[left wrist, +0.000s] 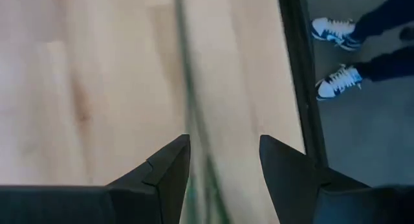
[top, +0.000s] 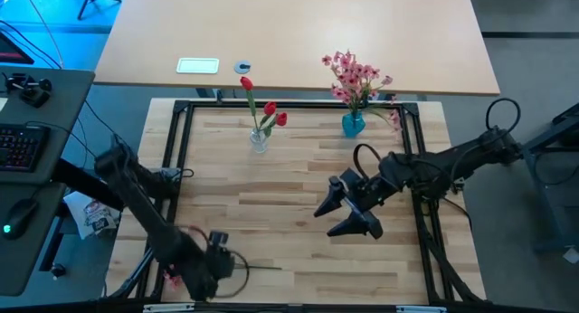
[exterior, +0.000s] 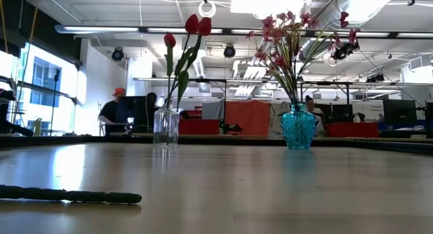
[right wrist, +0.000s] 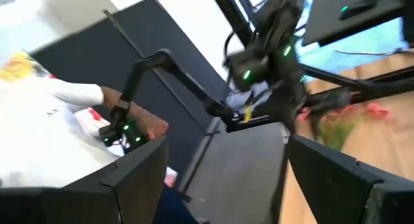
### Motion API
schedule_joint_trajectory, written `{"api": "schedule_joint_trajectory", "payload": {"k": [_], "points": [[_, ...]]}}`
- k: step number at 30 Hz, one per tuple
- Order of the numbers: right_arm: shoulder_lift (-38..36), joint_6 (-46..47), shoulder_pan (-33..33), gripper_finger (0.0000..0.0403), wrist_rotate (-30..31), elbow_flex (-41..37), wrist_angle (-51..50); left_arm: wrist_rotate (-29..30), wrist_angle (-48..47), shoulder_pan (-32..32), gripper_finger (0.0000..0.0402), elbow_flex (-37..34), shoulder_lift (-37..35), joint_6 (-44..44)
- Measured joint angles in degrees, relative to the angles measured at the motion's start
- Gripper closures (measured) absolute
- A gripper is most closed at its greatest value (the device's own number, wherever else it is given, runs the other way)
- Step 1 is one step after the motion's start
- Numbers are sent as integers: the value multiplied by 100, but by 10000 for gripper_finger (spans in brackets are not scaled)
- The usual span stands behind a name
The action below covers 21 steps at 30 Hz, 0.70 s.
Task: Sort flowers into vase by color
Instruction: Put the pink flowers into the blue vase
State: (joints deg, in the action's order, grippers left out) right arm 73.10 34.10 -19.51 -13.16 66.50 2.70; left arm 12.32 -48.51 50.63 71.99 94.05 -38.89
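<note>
A pink-blossom flower lies flat on the table near its near-left corner. Its thin green stem point(top: 262, 268) points toward the table's right, and its pink head point(top: 172, 279) shows beside the left arm. The same stem point(exterior: 67, 195) lies along the tabletop in the low view. My left gripper point(top: 217, 257) is open, and its fingers are above the stem point(left wrist: 187, 101). My right gripper point(top: 348, 211) is open and empty, hovering over the table's right middle. A clear vase point(top: 260, 139) holds red tulips. A blue vase point(top: 353, 124) holds pink sprays. My left gripper has the stem point(left wrist: 197, 179) showing lengthwise through the gap between its open fingers. Whether either finger touches the stem, I cannot tell. The stem lies on the table.
Both vases stand near the table's far edge, and bare wood lies between them and the grippers. A black frame point(top: 181, 150) borders the table. A person's white shoes point(left wrist: 336, 81) show beyond the table edge. A person's hand point(right wrist: 152, 127) shows in the room.
</note>
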Motion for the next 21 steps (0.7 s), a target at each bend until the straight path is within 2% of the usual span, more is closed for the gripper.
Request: {"api": "schedule_joint_trajectory", "payload": {"k": [3, 9, 14, 21], "points": [[-2, -180, 0, 91, 188, 245, -485, -103, 256, 113, 229, 7, 503, -41], [0, -262, 0, 91, 396, 293, -654, -307, -243, 108, 229, 2, 1181, -118], [0, -159, 0, 91, 397, 293, -789, -335, -48, 69, 229, -44, 1282, -157], [0, -159, 0, 91, 401, 293, -866, -569, 95, 60, 229, -452, 1286, -265]]}}
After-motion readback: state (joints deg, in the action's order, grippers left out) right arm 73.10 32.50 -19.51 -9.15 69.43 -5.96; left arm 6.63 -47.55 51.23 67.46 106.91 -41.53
